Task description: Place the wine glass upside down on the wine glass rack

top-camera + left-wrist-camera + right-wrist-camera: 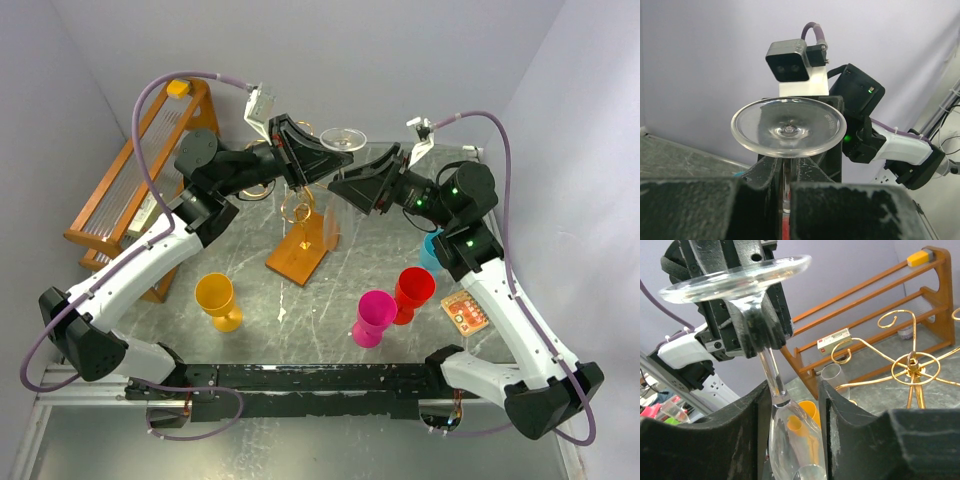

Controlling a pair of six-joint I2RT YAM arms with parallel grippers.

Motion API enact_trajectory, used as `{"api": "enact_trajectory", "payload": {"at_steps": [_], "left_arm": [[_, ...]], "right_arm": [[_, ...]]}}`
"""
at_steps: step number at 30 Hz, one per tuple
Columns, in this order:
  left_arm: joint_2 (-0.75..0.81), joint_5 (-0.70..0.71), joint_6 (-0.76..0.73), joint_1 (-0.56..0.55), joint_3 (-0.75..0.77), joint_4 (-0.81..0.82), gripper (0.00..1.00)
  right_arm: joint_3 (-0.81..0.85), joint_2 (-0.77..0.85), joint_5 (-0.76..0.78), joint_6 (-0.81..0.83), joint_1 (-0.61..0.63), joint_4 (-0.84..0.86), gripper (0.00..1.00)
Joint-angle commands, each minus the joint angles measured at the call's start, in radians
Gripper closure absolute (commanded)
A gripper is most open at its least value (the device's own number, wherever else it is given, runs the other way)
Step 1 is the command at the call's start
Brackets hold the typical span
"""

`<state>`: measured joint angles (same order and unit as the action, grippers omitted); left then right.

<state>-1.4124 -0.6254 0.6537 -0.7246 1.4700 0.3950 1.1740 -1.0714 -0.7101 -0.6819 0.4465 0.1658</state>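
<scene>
upside-down glass (771,365) between two grippers
left gripper (786,172) clamped on its stem; right gripper (792,395) flanks it, hold unclear. opposing pulls could snap it near the rack (912,367).

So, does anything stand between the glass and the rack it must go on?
Nothing visible does. The left fingers hold the glass foot up, beside the rack; its arms that show are bare.

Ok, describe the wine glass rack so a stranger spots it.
Start at the middle of the grey table. The wine glass rack stands there on a flat brown base. Unlike the tall slatted wooden frame at left, it is thin gold wire with curled tips.
</scene>
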Motion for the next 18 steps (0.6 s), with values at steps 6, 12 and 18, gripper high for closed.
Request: {"api": "enact_trajectory", "payload": {"at_steps": [6, 12, 18], "left_arm": [[0.021, -0.057, 0.047, 0.000, -0.027, 0.088, 0.93], [0.031, -0.054, 0.057, -0.001, -0.031, 0.087, 0.93], [0.044, -0.047, 0.059, 0.000, -0.035, 0.071, 0.92]], "right_arm": [[-0.012, 0.035, 0.078, -0.001, 0.008, 0.034, 0.63], [-0.009, 0.019, 0.054, 0.001, 0.008, 0.044, 0.80], [-0.040, 0.032, 0.046, -0.002, 0.009, 0.092, 1.00]]}}
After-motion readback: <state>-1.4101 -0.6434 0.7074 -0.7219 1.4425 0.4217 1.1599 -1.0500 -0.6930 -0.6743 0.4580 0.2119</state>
